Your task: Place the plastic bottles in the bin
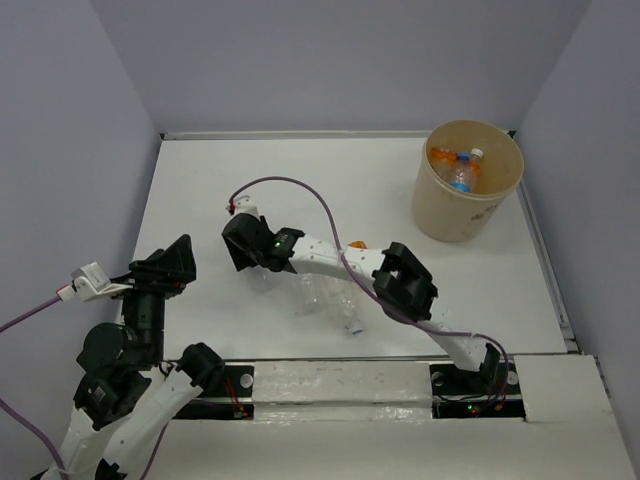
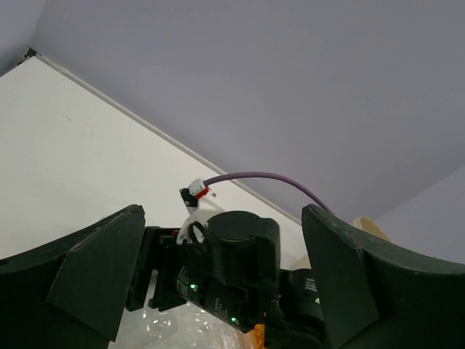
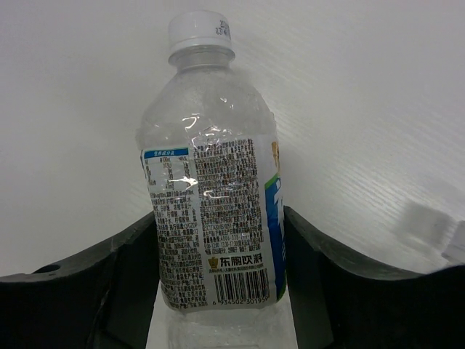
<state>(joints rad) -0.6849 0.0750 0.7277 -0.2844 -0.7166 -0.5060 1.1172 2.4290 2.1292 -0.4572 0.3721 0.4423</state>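
The right gripper (image 3: 220,233) is low over the tabletop (image 1: 200,190) and holds a clear bottle (image 3: 211,189). Its 2 fingers (image 3: 109,283) press against the bottle's sides. The bottle has a white cap (image 3: 200,29) pointing away from the gripper and a printed label with a blue edge.

Just to the right of this gripper, more clear bottles (image 1: 325,295) lie under the right forearm; their number is hard to tell. 1 of them shows blurred at the right edge of the right wrist view.

The left gripper (image 2: 224,225) is spread wide with nothing between its fingers, and it faces the right gripper from nearby.

The bin (image 1: 445,215) stands well apart from both grippers, far to the right, with at least 2 bottles (image 1: 461,172) inside.
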